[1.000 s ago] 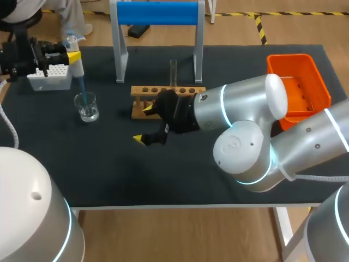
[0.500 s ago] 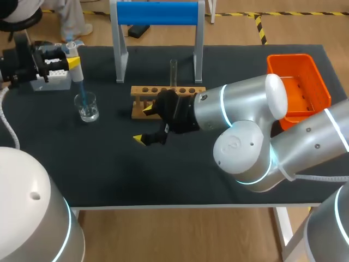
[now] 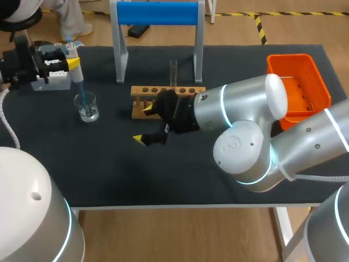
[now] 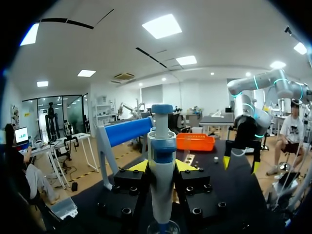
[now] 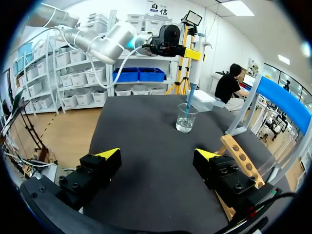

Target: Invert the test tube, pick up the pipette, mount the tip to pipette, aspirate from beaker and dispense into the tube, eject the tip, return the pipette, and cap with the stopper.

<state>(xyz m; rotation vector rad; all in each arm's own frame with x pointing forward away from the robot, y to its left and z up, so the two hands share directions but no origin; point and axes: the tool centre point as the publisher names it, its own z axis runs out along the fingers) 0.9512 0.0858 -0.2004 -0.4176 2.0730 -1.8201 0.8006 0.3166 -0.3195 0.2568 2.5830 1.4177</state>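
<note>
Left tool (image 3: 72,59) clenched on pipette (image 3: 76,68) at upper left, lowered slightly, tip (image 3: 82,90) in beaker (image 3: 86,106), right tool (image 3: 144,125) released, unmoved

Upright pipette (image 3: 78,69), blue tip (image 3: 82,90) inside glass beaker (image 3: 87,108)

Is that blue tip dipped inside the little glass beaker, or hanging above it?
Inside: the blue tip of the pipette in the left gripper reaches below the rim of the beaker.

Orange basket (image 3: 288,57) and blue-barred frame (image 3: 157,13) stand well apart.
</note>
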